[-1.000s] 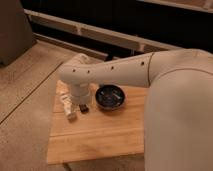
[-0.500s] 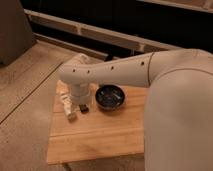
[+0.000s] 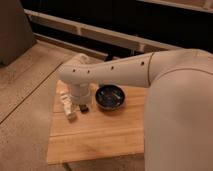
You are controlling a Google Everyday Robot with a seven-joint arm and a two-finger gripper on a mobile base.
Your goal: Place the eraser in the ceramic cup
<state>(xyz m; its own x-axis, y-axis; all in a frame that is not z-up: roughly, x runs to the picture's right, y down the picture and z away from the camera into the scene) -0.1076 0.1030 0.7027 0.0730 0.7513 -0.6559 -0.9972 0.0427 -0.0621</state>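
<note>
My gripper (image 3: pixel 80 104) hangs from the long white arm and points down over the left part of a wooden board (image 3: pixel 100 132). The eraser (image 3: pixel 85 108), a small black block, lies on the board just below and right of the gripper. A cream-white shape (image 3: pixel 64 101) just left of the gripper looks like the ceramic cup, partly hidden by the wrist. I cannot tell if the gripper touches the eraser.
A wide dark glossy bowl (image 3: pixel 110 97) sits on the board right of the gripper. A pale box (image 3: pixel 71 114) lies by the board's left edge. The board rests on a speckled countertop (image 3: pixel 25 115). My arm's bulky white body (image 3: pixel 180 115) fills the right side.
</note>
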